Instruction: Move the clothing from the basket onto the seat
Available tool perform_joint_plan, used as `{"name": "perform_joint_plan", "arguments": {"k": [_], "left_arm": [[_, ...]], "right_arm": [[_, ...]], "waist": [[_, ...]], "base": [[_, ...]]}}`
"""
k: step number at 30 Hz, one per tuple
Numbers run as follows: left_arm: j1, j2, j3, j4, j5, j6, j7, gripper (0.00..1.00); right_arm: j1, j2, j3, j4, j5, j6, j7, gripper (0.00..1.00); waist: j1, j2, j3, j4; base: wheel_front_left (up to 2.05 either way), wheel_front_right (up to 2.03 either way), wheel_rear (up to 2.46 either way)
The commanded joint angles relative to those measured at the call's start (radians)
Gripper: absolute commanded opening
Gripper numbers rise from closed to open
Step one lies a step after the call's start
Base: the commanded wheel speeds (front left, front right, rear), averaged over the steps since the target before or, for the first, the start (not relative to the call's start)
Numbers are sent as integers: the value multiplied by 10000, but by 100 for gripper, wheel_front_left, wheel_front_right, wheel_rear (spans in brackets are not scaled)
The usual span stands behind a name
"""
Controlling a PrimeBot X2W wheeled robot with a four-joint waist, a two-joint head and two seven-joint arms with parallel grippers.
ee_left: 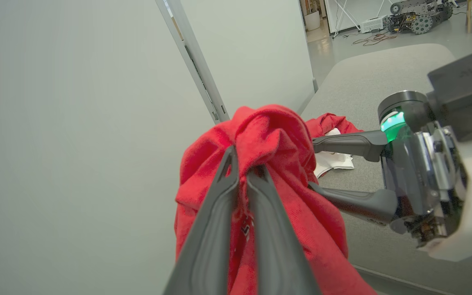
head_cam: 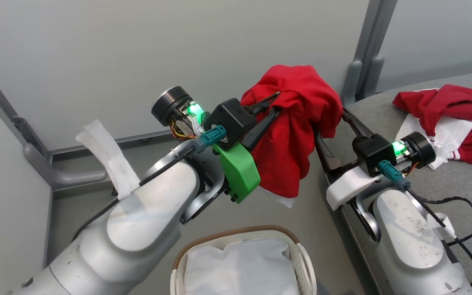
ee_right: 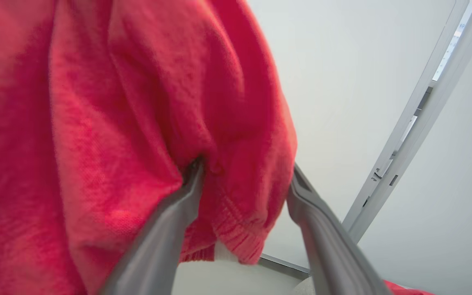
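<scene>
Grey wall (head_cam: 137,49), seat (head_cam: 424,192) at 3 o'clock | left gripper (ee_left: 244,162) clamps garment (head_cam: 293,123), right gripper (ee_left: 314,164) spread | we should carry it fully over seat

Nothing legible is showing anywhere. A tiny black-and-white mark on the red garment (ee_left: 268,135) is peeking out between the left gripper's (ee_left: 245,162) fingers, too small for reading.

The red garment (head_cam: 297,123) is soft, matt knitted cloth with a ribbed hem. The jersey (head_cam: 453,110) is matt red and white cloth. The seat (head_cam: 457,180) is coarse grey woven fabric. The basket (head_cam: 303,262) is white perforated plastic, its rim brown weave, its lining (head_cam: 240,266) white cloth. The left gripper (ee_left: 244,162) has smooth matt dark fingers.
</scene>
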Motion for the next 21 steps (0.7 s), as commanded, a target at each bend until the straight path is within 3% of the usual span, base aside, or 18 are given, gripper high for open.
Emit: {"name": "perform_joint_plan", "arguments": {"k": [1, 2, 3, 4, 12, 13, 14, 16, 18, 19, 21], "left_arm": [[223, 75, 2, 48, -81, 67, -78, 0], [305, 78, -4, 75, -119, 86, -103, 0], [381, 73, -1, 98, -156, 98, -147, 0], [468, 63, 7, 125, -209, 118, -193, 0], [1337, -19, 18, 513, -570, 330, -772, 0], [1441, -39, 26, 570, -589, 369, -879, 5], [1579, -79, 17, 661, -632, 367, -989, 20], [1794, -132, -16, 809, -664, 386, -1241, 41], [1985, -206, 13, 960, -691, 420, -1620, 89], [2115, -244, 35, 1074, -712, 447, -1846, 100], [2352, -316, 33, 1305, -772, 435, -2178, 100]], "right_arm": [[-123, -33, 50, 11, -71, -11, -16, 28], [-182, -33, 75, 30, -84, -11, -16, 21], [-223, -36, 80, 42, -80, -11, -16, 5], [-253, -35, 86, 53, -101, -11, -16, 0], [-319, -87, -25, 17, -255, -11, -16, 0], [-310, -97, -38, 3, -260, -11, -16, 0], [-297, -112, -51, -17, -270, -11, -16, 0], [-272, -144, -80, -57, -281, -11, -16, 0], [-250, -169, -106, -88, -283, -11, -16, 0], [-246, -182, -125, -104, -287, -12, -16, 0], [-255, -210, -170, -138, -291, -11, -16, 0]], "waist": [[1, 0, 16, -4], [1, 0, 29, -5], [1, 0, 43, -6], [1, 0, 62, -7], [1, 0, 210, -18], [1, 0, 227, -19], [1, 0, 246, -17], [1, 0, 278, -12], [1, 0, 309, -8], [1, 0, 327, -8], [1, 0, 363, -5]], "base": [[0, 0, 0], [0, 0, 0], [0, 0, 0], [0, 0, 0], [0, 0, 0], [0, 0, 0], [0, 0, 0], [0, 0, 0], [0, 0, 0], [0, 0, 0], [0, 0, 0]]}}
